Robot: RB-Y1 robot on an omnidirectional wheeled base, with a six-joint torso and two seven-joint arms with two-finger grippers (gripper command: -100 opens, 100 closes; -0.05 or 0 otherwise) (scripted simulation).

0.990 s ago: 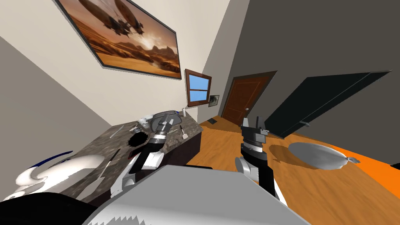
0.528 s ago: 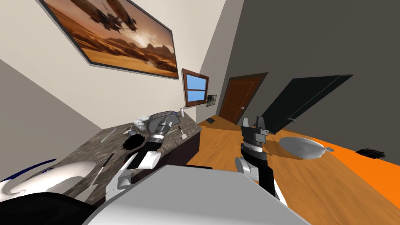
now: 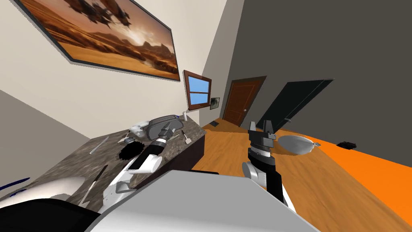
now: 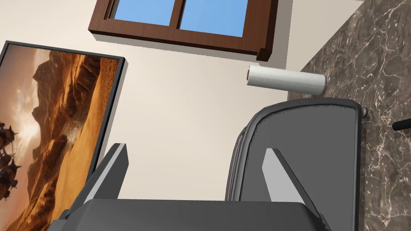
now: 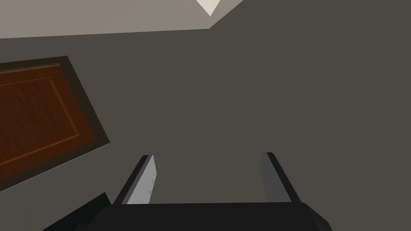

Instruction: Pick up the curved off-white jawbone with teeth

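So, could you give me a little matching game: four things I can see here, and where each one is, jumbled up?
Things:
1. white roll
2. left gripper
3. right gripper
4. pale rounded object

Places:
A. open, raised over the wooden floor
B. lying on the wooden floor beside the orange strip
C. on the stone counter below the window
D. open, at the dark grey case

Pairs: 1-C, 2-D, 3-A, 4-B
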